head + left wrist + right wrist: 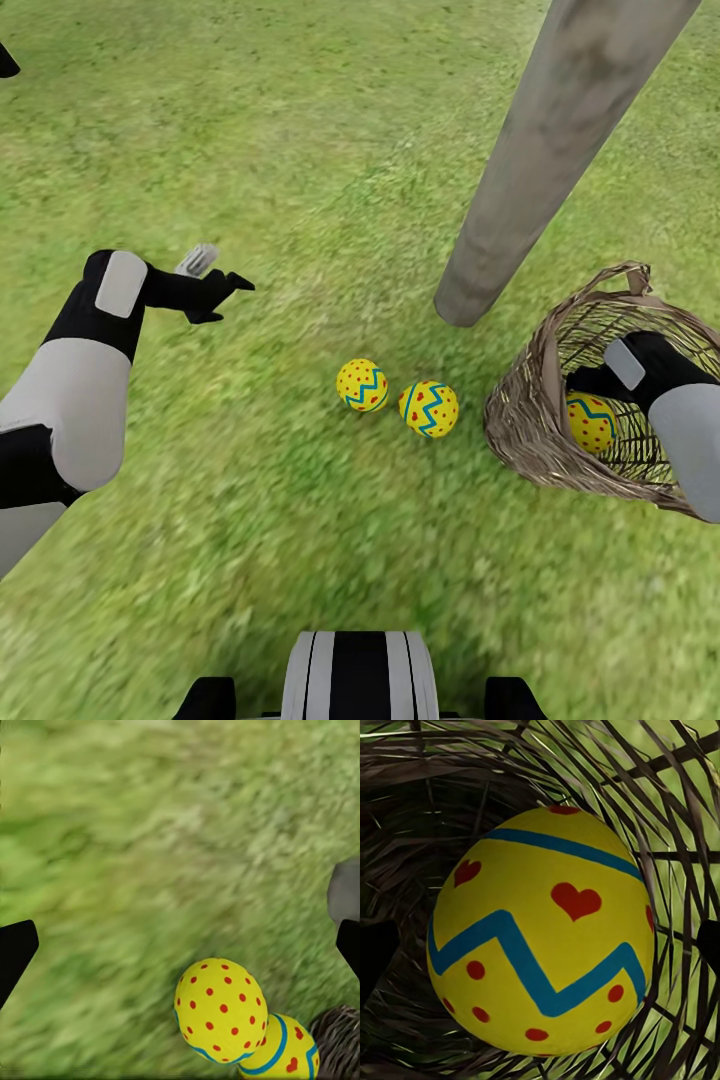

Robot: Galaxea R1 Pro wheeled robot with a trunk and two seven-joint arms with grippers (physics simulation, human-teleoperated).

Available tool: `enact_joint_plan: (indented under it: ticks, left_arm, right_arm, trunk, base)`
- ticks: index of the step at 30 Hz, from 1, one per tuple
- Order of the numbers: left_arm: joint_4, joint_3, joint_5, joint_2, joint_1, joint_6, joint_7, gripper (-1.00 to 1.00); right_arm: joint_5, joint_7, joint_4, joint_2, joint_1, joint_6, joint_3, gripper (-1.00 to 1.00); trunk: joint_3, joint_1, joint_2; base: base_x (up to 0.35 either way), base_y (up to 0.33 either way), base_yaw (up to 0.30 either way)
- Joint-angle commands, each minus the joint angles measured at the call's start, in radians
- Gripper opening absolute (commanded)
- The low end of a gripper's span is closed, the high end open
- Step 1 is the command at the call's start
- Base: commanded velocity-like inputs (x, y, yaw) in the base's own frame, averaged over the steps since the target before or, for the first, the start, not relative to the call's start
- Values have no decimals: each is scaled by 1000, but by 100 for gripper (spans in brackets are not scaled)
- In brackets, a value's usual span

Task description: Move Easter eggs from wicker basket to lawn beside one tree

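Note:
Two yellow Easter eggs (pixel 362 385) (pixel 429 408) with blue zigzags lie side by side on the lawn (pixel 300 150), just in front of the foot of the pale tree trunk (pixel 520 190). Both eggs (pixel 221 1009) (pixel 283 1051) show in the left wrist view too. My left gripper (pixel 228 300) (pixel 180 945) hovers open over the grass, to the left of them. The wicker basket (pixel 525 420) stands tilted to the right of the eggs. The third egg (pixel 590 422) (pixel 540 930) lies inside it. My right gripper (pixel 585 385) (pixel 540 945) reaches into the basket, open, with this egg right before its fingers.
Grass spreads on all sides, wide open to the left and at the back. The leaning trunk rises toward the upper right. My own base (pixel 358 675) shows at the near edge.

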Motion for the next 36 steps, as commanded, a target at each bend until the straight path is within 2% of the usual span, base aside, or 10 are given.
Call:
enact_joint_plan:
  ticks: [1, 27, 36]
  left_arm:
    - [1, 2, 11, 0, 0, 4, 10, 100]
    - [5, 1, 10, -2, 0, 4, 9, 100]
    - [4, 2, 11, -3, 0, 5, 9, 100]
  right_arm:
    - [-11, -7, -2, -1, 1, 3, 0, 100]
    - [-7, 4, -1, -7, 14, 1, 0, 100]
    - [-7, 6, 0, -9, 15, 1, 0, 100]
  trunk:
    - [-1, 0, 0]
    - [-1, 0, 0]
    - [-32, 3, -2]
  base:
    - [0, 0, 0]
    - [0, 0, 0]
    - [0, 0, 0]
